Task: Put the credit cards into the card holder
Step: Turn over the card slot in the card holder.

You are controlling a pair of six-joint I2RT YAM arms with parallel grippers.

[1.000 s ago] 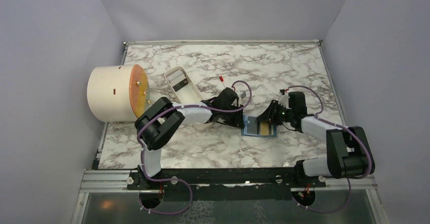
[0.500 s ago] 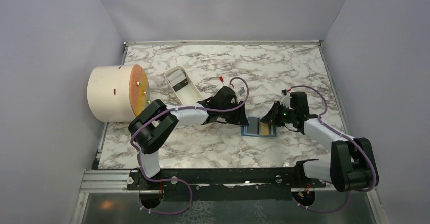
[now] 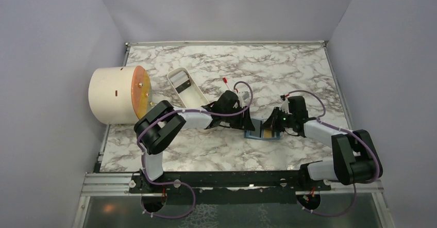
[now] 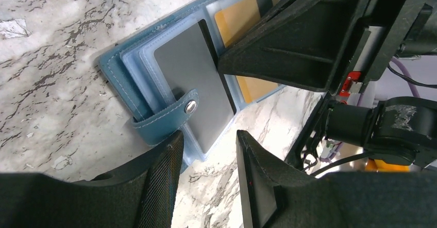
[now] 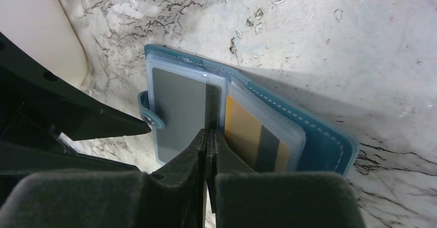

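Now the right claw (image 5: 207, 133) is pinching the grey card (image 5: 178, 112) into the wallet (image 5: 323, 135); the left claw (image 4: 208, 137) is gaping, so the wallet is risking sliding.

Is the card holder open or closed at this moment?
Open. The card holder lies spread flat with both panels showing, and its snap strap is unfastened.
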